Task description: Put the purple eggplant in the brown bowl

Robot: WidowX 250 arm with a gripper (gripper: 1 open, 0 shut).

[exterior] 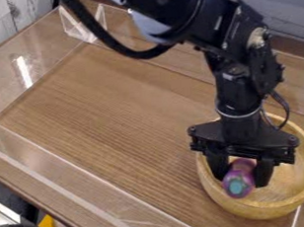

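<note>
The purple eggplant [236, 178] lies within the brown bowl [295, 182], its long axis running roughly up and down the view, with the teal-blue tip toward the lower edge. Its body is glossy purple, its upper part hidden by the black gripper [239, 170], whose jaws are closed around it.
</note>
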